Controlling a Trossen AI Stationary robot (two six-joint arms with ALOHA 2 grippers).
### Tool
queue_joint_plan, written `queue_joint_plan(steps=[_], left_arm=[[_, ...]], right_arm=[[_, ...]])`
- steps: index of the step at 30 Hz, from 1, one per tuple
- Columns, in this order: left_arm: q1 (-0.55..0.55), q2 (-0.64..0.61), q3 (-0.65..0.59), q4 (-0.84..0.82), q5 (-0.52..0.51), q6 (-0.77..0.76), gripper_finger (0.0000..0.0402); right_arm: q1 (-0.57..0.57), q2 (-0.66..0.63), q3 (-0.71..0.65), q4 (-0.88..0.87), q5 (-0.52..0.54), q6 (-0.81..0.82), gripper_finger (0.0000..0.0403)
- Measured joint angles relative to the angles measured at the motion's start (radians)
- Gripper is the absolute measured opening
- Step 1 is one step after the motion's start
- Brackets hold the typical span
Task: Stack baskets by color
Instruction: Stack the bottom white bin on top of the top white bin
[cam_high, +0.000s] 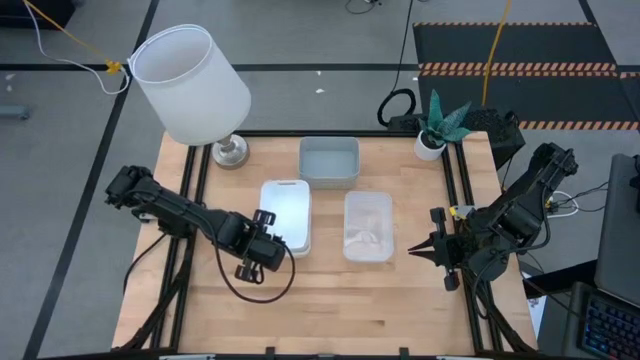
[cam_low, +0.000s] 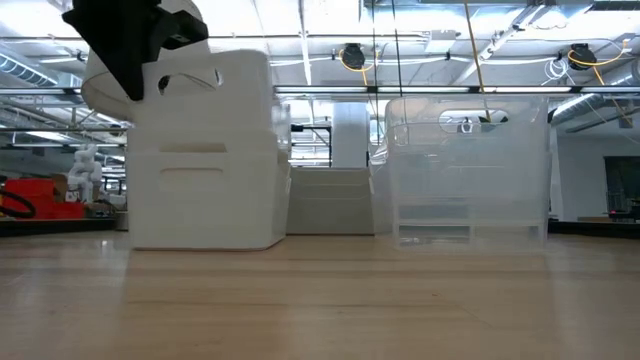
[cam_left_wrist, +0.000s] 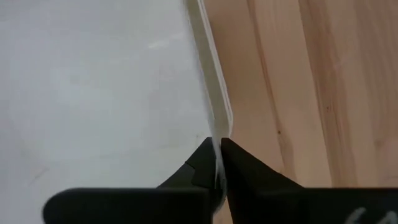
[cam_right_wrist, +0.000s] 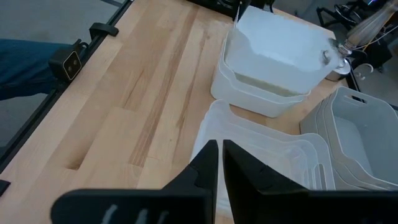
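Three basket stacks stand on the wooden table: white baskets (cam_high: 285, 215) left of centre, grey-blue baskets (cam_high: 328, 160) behind them, clear baskets (cam_high: 368, 225) to the right. My left gripper (cam_high: 268, 240) points down at the white stack's near left corner, shut on the top white basket (cam_right_wrist: 273, 50). That basket sits askew, partly raised inside the white ones below (cam_low: 205, 190). My right gripper (cam_high: 412, 250) hangs shut above the table, right of the clear baskets (cam_right_wrist: 261, 155), touching nothing. My left gripper pinches the top white basket's side wall at its rim (cam_left_wrist: 214, 124), close to a corner, one finger inside the basket and one outside. The fingers come from above, pointing down. The basket is tilted, its bottom still nested in the white stack.
A lamp with a big white shade (cam_high: 190, 85) stands at the far left corner, a small potted plant (cam_high: 432, 140) at the far right. Bare tabletop (cam_high: 320, 310) lies along the near edge. Something blue (cam_right_wrist: 25, 68) shows beyond the table's edge.
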Motion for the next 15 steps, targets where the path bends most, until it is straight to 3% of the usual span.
queue_joint_plan(steps=[15], left_arm=[[0.003,0.000,-0.010,0.006,-0.019,-0.023,0.0053]], right_arm=[[0.000,0.000,0.000,0.000,-0.001,0.000,0.0016]])
